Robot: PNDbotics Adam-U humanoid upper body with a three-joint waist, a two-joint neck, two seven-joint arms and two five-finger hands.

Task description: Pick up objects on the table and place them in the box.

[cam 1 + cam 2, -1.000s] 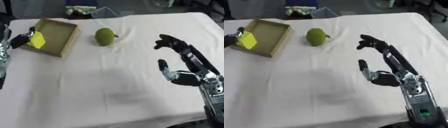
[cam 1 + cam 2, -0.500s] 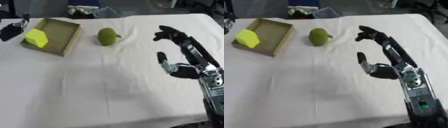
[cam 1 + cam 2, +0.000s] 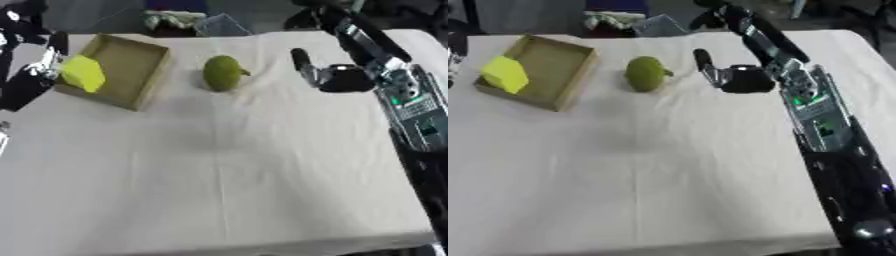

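Right hand sits over the far right part of the table, palm facing left, thumb standing up and apart, fingers stretched long toward the far edge, wide and holding nothing. Green pear-like fruit lies on the white tablecloth just left of that hand's thumb, near but not touching, short stem pointing right toward the hand. Cardboard box is further left of the fruit, well apart from the right hand, set askew with one corner toward the robot. Yellow block rests tilted against the box's left wall, partly over the rim; cannot tell if it sits fully on the box floor.

Left hand shows at the left edge of the left eye view, dark with light parts, right beside the yellow block and the box's left side. Blurred; cannot tell whether its fingers are spread or curled, or whether it touches the block.

Beyond the far table edge, behind the box and fruit, a pale greenish bundle and a grey-blue object lie, too blurred to identify. Right forearm runs from the hand toward the lower right, small green lights on it.
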